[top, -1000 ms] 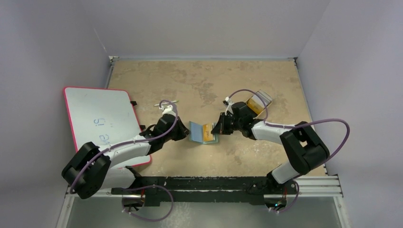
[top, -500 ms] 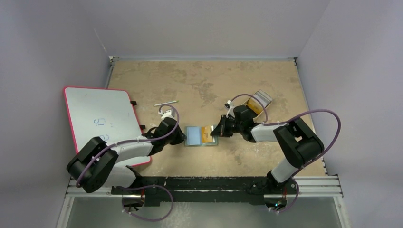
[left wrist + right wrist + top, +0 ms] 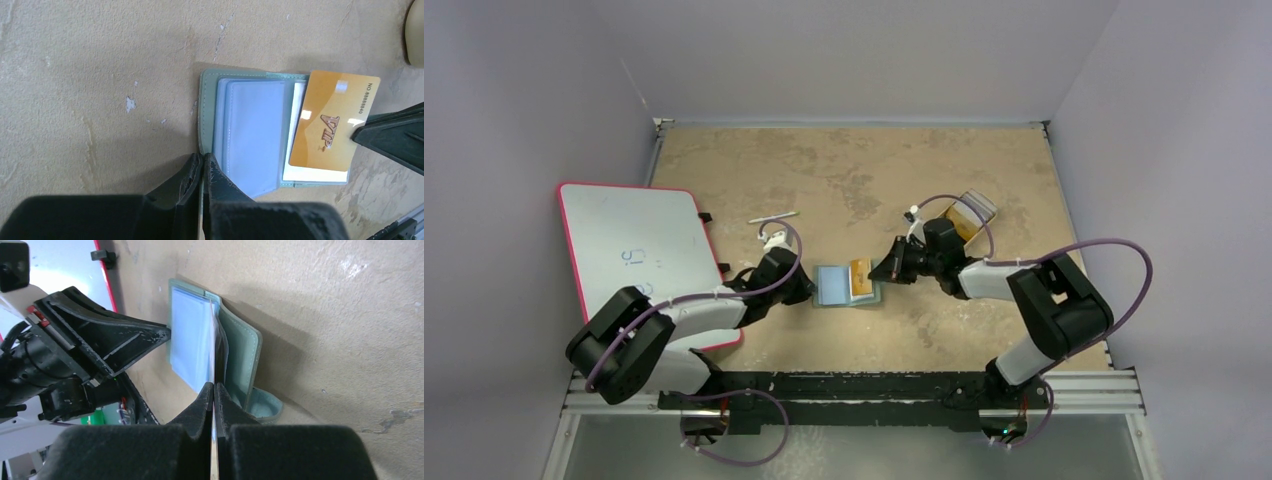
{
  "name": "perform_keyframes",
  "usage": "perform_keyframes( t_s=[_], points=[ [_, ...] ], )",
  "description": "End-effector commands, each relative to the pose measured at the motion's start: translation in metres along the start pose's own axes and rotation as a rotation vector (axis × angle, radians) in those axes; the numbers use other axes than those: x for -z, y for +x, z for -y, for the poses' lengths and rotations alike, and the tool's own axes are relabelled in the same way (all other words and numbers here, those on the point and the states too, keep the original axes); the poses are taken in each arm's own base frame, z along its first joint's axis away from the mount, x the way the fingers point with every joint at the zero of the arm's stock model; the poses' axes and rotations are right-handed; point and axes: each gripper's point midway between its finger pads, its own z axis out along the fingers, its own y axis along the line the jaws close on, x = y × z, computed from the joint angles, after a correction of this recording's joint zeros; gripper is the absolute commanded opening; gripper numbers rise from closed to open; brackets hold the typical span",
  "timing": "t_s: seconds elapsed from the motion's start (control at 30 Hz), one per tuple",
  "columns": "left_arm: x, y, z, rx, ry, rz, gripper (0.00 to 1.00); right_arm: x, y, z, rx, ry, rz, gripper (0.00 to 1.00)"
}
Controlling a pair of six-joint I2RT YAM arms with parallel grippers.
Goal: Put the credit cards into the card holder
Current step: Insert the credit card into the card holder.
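From above, I see the card holder [image 3: 832,287] lying open on the tan table [image 3: 824,170], between my two arms. The left gripper [image 3: 809,291] sits at its left edge and the right gripper [image 3: 876,272] at its right. An orange card [image 3: 861,277] lies over the holder's right half. A pink-rimmed whiteboard [image 3: 634,250] lies at the left, partly under the left arm. A tray [image 3: 982,205] well off to the right rear holds another orange card [image 3: 961,225].

On the left wrist camera, the card holder [image 3: 250,135] lies flat, pale blue pockets up. My left gripper [image 3: 202,162] has its jaws pressed fully together, tips touching the holder's near edge. I cannot tell whether they nip any of the cover. The orange card [image 3: 332,125], printed VIP, lies tilted across the right half, its far end jutting past the holder. A dark finger [image 3: 395,140] of the right gripper meets that end. A pale rounded corner of the tray [image 3: 416,30] shows top right.

On the right wrist camera, my right gripper [image 3: 214,390] is clamped tight on the orange card [image 3: 214,357]. I see the card edge-on, as a thin pale line running from the fingertips in between the blue pockets and the green cover of the card holder [image 3: 245,355]. Whether it sits inside a pocket I cannot tell. The left gripper [image 3: 162,334] touches the holder's far edge, with the whiteboard [image 3: 65,270] behind it.
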Motion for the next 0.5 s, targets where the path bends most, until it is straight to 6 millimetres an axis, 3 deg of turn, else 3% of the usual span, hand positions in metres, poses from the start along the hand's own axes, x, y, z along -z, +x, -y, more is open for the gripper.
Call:
perform_keyframes(
  t_s=[0.0, 0.47],
  points=[
    [0.0, -0.002, -0.002, -0.012, 0.001, 0.015, 0.0, 0.004, -0.011, -0.019, 0.022, -0.07, 0.026, 0.0],
    [-0.001, 0.002, 0.0, 0.009, 0.022, 0.007, 0.0, -0.012, -0.008, -0.009, -0.026, -0.102, 0.03, 0.0]
  ],
)
